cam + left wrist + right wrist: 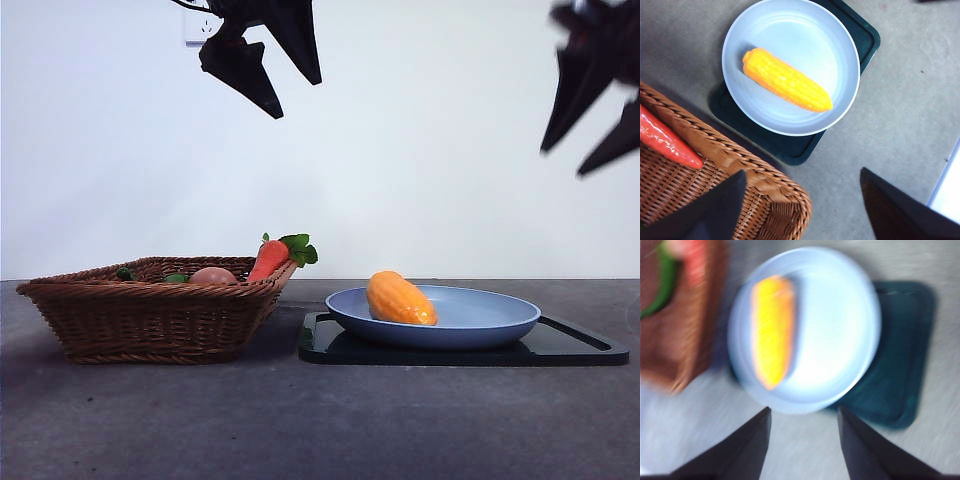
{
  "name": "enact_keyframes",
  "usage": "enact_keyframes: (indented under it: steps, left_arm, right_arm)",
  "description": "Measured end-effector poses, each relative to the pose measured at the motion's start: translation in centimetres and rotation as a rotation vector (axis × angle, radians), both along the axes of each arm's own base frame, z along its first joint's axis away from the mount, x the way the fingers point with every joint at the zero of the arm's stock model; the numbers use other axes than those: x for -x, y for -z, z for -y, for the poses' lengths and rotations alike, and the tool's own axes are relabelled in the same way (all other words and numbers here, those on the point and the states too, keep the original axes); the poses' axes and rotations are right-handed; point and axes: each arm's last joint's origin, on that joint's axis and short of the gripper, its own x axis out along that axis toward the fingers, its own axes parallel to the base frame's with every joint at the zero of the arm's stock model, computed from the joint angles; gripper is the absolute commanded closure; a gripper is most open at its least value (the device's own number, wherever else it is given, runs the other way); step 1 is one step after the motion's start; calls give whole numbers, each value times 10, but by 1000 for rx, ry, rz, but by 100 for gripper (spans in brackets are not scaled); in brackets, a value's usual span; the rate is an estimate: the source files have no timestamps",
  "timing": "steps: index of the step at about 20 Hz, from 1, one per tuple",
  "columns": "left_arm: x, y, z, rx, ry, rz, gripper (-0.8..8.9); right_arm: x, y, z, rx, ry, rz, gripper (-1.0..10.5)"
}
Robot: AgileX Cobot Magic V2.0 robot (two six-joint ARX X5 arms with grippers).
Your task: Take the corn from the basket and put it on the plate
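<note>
The yellow-orange corn (400,299) (786,80) (772,338) lies on its side in the blue plate (490,318) (837,40) (840,335), toward the basket side. The brown wicker basket (150,315) (765,185) (685,347) stands to the left of the plate. My left gripper (297,98) (802,172) hangs open and empty high above the gap between basket and plate. High at the right, my right gripper (563,162) (804,410) is open and empty too, above the plate; its wrist view is blurred.
A flat black tray (570,345) (795,150) (902,365) lies under the plate. In the basket are an orange-red carrot (270,258) (665,140) with green leaves and a pinkish-tan round item (212,275). Grey tabletop stretches in front of both.
</note>
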Motion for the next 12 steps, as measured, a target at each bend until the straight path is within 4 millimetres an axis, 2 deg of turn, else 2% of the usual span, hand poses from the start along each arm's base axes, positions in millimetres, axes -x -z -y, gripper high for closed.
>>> enact_keyframes:
  steps: [4,6,12]
  left_arm:
    - [1,-3,-3,6,-18,-2,719]
    - [2,-4,-4,10,-28,-7,812]
    - [2,-4,-4,13,-48,-19,806]
  right_arm:
    - [47,-28,-10,33,-113,33,863]
    - [60,-35,-14,47,-166,60,946]
    - [67,-39,-21,66,-239,112,945]
